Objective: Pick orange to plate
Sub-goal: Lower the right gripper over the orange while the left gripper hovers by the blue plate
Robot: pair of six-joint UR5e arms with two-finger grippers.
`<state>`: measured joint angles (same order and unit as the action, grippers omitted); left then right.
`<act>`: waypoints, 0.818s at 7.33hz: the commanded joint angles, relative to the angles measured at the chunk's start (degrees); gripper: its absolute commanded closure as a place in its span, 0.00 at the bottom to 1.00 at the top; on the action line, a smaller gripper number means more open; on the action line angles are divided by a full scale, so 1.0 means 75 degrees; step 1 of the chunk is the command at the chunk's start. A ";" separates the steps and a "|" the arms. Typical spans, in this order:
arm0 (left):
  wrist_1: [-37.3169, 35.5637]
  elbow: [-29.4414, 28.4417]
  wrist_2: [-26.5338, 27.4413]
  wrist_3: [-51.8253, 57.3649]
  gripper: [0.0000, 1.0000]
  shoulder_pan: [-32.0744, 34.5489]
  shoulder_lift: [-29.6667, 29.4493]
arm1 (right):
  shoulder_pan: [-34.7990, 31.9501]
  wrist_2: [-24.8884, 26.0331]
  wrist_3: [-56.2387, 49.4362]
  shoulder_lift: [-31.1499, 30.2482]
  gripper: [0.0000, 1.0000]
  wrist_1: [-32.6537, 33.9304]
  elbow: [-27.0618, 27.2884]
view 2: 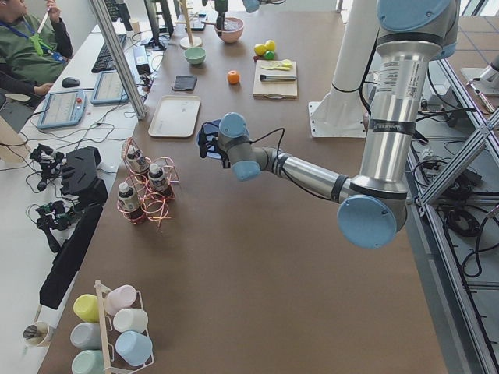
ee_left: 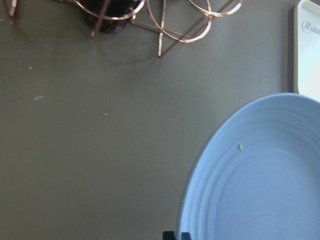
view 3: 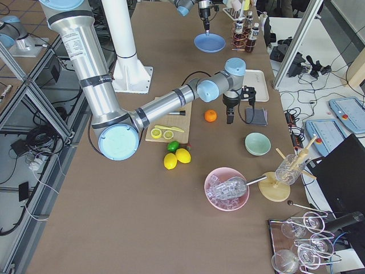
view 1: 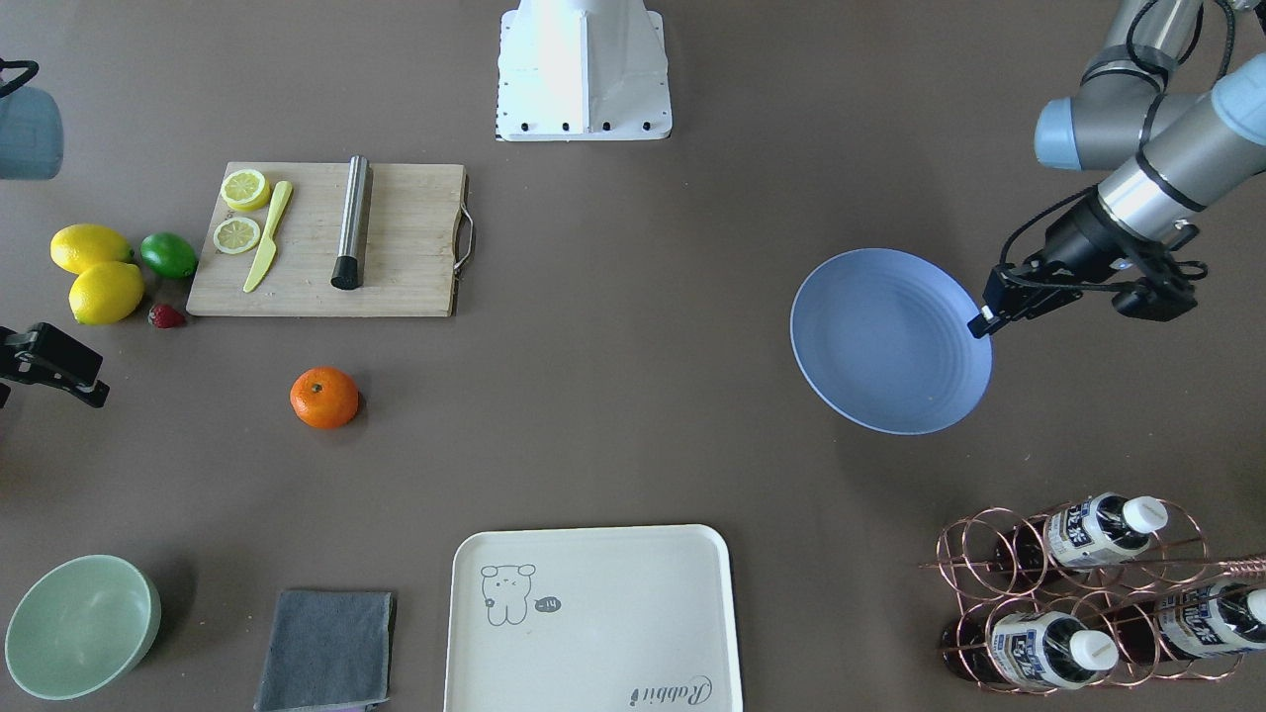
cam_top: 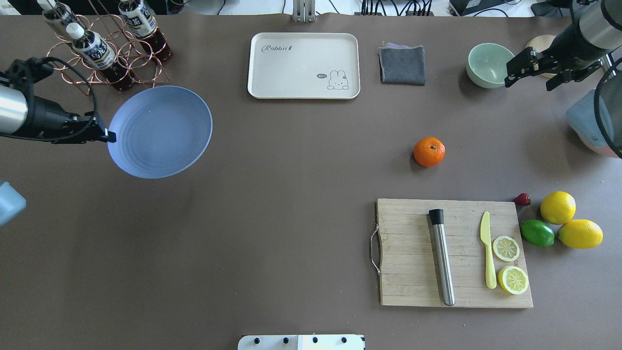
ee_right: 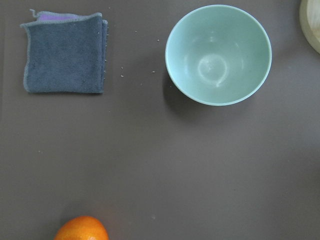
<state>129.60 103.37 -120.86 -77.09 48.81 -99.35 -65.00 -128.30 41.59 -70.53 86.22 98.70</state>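
1. Orange (cam_top: 429, 151): sits on the brown table (cam_top: 291, 218), right of centre in the overhead view. It is just above the cutting board's top edge, and no gripper touches it.
2. Plate (cam_top: 165, 136): pale blue, ringed, in the upper left of the overhead view, well apart from the orange.
3. Left gripper (cam_top: 111, 137): at the plate's left rim, fingers pressed together and pinching that rim.
4. Right gripper (cam_top: 528, 86): upper right of the overhead view, just beside the bowl, fingers spread. Its wrist view looks down on the bowl and cloth, with the orange's top at the lower edge.
5. Cutting board (cam_top: 413, 253): wooden, lower right. It carries a steel cylinder (cam_top: 442, 257), a yellow knife (cam_top: 487, 250) and two lemon slices (cam_top: 506, 248).
6. Right of the board: two lemons (cam_top: 558, 207), a lime (cam_top: 537, 233) and a strawberry (cam_top: 523, 199).
7. Top centre: cream tray (cam_top: 303, 65). To its right lie a grey cloth (cam_top: 402, 64), then a mint bowl (cam_top: 488, 64).
8. Copper bottle rack (cam_top: 104, 58): upper left, just above the plate.
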 commanded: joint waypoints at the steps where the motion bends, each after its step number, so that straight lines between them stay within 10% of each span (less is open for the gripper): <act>1: -0.1256 0.0408 0.1413 -0.0990 1.00 -0.1345 -0.0999 | 0.0671 0.0485 0.0733 0.0076 0.00 -0.0662 0.0000; 6: -0.2819 -0.0525 0.3563 -0.2037 1.00 -0.3249 -0.3005 | 0.1682 0.1203 0.1427 0.0088 0.00 -0.0832 -0.0035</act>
<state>108.78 102.77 -96.37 -91.15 26.15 -119.33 -53.92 -120.45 51.66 -69.90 80.03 98.49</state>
